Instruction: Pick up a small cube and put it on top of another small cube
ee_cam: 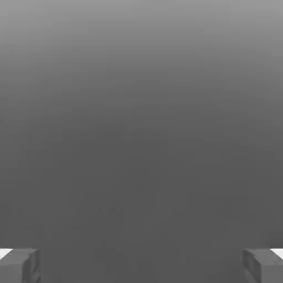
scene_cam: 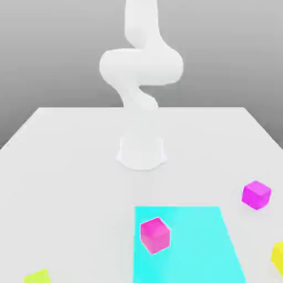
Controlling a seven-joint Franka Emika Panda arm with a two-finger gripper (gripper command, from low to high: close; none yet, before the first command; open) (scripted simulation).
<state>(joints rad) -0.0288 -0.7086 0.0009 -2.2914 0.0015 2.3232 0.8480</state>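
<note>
And there we had the gripper (ee_cam: 141, 266), wide open in the hand view, its two fingers (ee_cam: 22, 268) standing well apart with only plain grey between them, so we saw a grip on nothing and a touch on nothing!

Over to the lime cube (scene_cam: 37, 277): we spotted it down on the table (scene_cam: 77, 188), at the near edge of the exterior view, towards the exterior view's left, partly cut off by the frame. It was clear of the fingers; just how far from them, we couldn't tell.

Then we counted: four cubes in all, one of each colour. One lime, one pink cube (scene_cam: 155, 236) on the cyan mat (scene_cam: 193, 243), one magenta cube (scene_cam: 256, 195) beyond the mat to the exterior view's right, and one yellow cube (scene_cam: 278, 258), partly cut off at that side. One mat, one arm (scene_cam: 141, 66)!
</note>
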